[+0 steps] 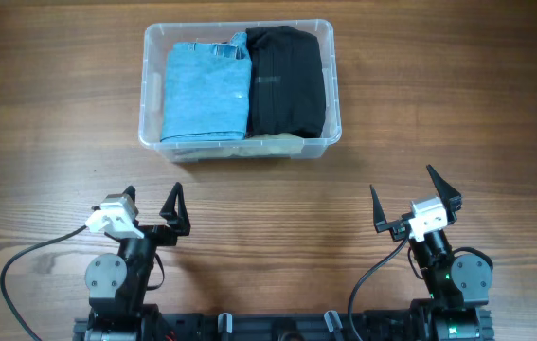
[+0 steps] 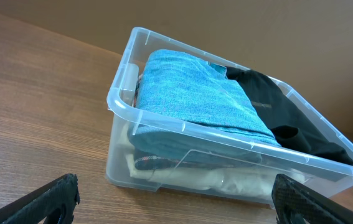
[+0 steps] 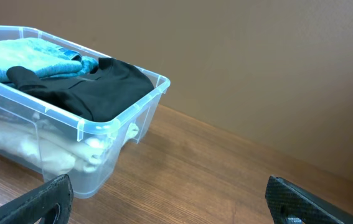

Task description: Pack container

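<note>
Near side of the container [image 1: 332, 85], well apart from it, both claws hang parked over the worktop [image 1: 268, 204]. Left claw [image 1: 152, 194]: spread wide, nothing in its grip, touching nothing. Right claw [image 1: 402, 180]: same story, splayed open and empty. The left one sits off the container's near left corner. The right one sits off its near right corner, a little beyond the right wall.

The container itself rests flat on the worktop, and it's full. From overhead, a folded blue cloth [image 1: 202, 90] fills the left half and a folded black cloth [image 1: 287, 80] the right half. The two are pressed side by side, and a pale sliver peeks out along the near wall.

Now the left wrist camera gives what overhead can't. Through the clear wall, a cream cloth [image 2: 226, 182] lies at the bottom, with a darker layer [image 2: 154, 163] sandwiched between it and the blue one. The dark fingertips [image 2: 55, 196] frame the bottom corners of that view, far apart.

The right wrist camera catches the container's right end. There's a moulded handle [image 3: 132, 132] under the rim, the cream cloth bunched into the corner, and the black cloth heaped level with the rim. A brown wall [image 3: 257, 62] stands behind the container. Overhead alone shows a cable [image 1: 22, 260] looping well off the near left corner.
</note>
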### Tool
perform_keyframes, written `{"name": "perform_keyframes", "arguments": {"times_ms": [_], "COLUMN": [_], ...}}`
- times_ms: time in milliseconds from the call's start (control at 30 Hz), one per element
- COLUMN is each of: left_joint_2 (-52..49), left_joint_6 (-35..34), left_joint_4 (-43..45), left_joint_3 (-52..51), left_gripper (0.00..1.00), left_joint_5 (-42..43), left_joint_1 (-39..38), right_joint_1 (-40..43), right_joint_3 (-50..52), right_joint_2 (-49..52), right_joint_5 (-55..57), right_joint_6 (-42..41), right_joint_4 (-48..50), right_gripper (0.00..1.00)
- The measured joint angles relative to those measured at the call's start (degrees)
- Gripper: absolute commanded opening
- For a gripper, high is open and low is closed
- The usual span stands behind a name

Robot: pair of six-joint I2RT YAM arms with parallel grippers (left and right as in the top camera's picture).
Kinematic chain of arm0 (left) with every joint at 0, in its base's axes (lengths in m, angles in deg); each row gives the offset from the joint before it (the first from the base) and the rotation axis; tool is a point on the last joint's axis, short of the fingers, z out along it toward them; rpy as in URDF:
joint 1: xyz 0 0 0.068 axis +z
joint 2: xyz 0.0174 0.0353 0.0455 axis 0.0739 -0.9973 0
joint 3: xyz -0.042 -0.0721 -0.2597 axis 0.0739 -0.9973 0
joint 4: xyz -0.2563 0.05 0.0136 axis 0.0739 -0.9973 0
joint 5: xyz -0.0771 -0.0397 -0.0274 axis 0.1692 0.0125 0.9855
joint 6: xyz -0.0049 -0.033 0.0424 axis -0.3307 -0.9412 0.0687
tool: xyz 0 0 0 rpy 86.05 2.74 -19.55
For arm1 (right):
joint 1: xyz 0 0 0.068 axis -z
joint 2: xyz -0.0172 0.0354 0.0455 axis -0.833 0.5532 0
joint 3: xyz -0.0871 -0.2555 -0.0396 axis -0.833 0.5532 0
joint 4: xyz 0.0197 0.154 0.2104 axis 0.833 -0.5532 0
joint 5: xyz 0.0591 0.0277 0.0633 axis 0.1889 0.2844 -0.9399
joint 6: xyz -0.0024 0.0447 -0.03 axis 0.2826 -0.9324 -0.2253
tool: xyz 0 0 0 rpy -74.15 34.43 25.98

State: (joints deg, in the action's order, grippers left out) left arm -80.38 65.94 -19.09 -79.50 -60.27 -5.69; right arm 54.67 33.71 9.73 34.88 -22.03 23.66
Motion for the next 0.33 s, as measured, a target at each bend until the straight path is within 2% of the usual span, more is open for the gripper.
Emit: {"name": "perform_keyframes", "arguments": {"times_ms": [333], "left_joint_2": [0.00], "left_joint_6": [0.00], "left_joint_4": [0.00], "left_joint_3": [0.00], "left_gripper": [1.00], "left_joint_5": [0.00], "left_joint_1": [0.00], "right_joint_1": [0.00], "right_joint_3": [0.00], "right_joint_2": [0.00], "right_joint_5": [-0.02], "right_joint_6": [0.00], "right_joint_4": [0.00], "right_gripper": [1.00]}}
